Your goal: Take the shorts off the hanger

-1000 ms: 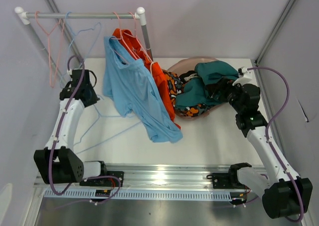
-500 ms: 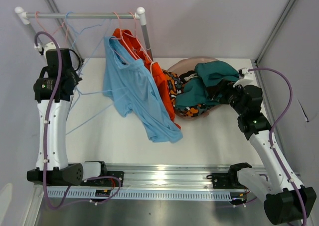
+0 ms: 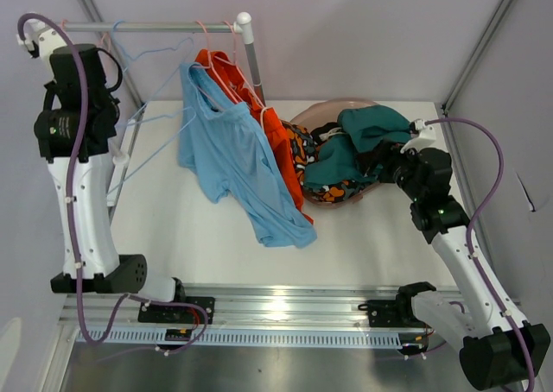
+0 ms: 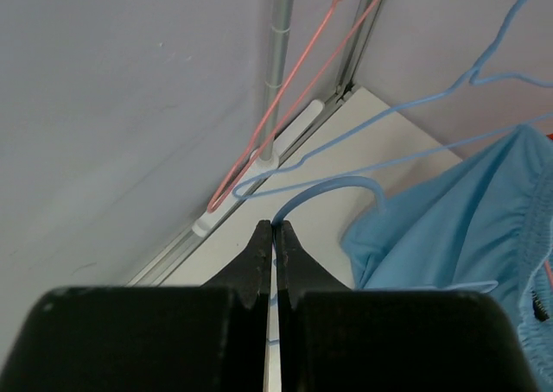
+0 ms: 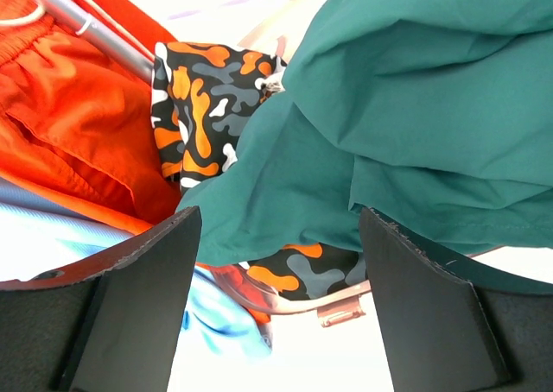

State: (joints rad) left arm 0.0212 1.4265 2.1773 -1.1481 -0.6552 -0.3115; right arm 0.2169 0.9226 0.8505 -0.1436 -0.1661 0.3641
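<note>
Left gripper (image 4: 274, 228) pinches a thin blue wire hanger (image 4: 333, 183) near the metal rail (image 3: 155, 27); the wire could slip. Right gripper (image 5: 275, 228) gapes, empty.

Light blue shorts (image 3: 238, 163), at 12 o'clock hanging above the matt white table (image 3: 363, 245), are thin, smooth cloth. The orange shorts (image 3: 278, 142) and teal shorts (image 5: 415, 107) are matt fabric, softly creased. Blue hanger (image 4: 333, 187): smooth coated wire. Rail (image 3: 155, 27): dull grey metal. Basket (image 5: 259, 297), at 1 o'clock: glossy translucent pink plastic. Left gripper (image 4: 274, 241): matt black plastic.
</note>
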